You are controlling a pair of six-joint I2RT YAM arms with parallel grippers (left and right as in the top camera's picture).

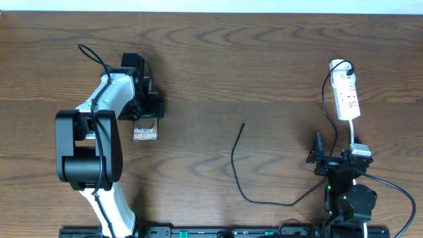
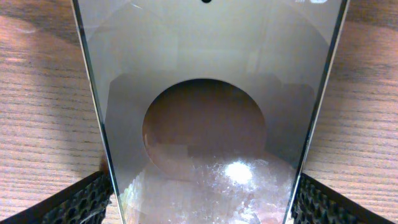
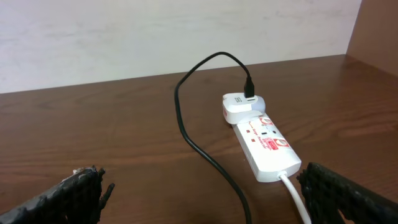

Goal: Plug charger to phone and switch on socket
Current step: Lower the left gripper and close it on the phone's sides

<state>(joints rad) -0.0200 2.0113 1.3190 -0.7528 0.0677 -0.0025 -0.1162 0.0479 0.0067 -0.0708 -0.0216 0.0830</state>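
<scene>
The phone (image 1: 145, 133) lies at the left of the table, its white "Galaxy S25 Ultra" lettering showing. My left gripper (image 1: 147, 119) covers its far part and is shut on it. In the left wrist view the phone's glossy face (image 2: 205, 74) fills the frame, and the black pads (image 2: 87, 202) stand against both long edges. The charger cable (image 1: 234, 165) curls across the middle, and its plug tip (image 1: 242, 125) lies free on the wood. The white socket (image 1: 347, 98) sits at the far right. My right gripper (image 1: 337, 152) is open just short of the socket (image 3: 267, 146), holding nothing.
A white adapter (image 3: 239, 107) with the charger cable (image 3: 193, 134) plugged in sits at the socket's far end. The socket's white lead (image 3: 295, 196) runs back between my right fingers (image 3: 348, 193). A pale wall stands behind the table.
</scene>
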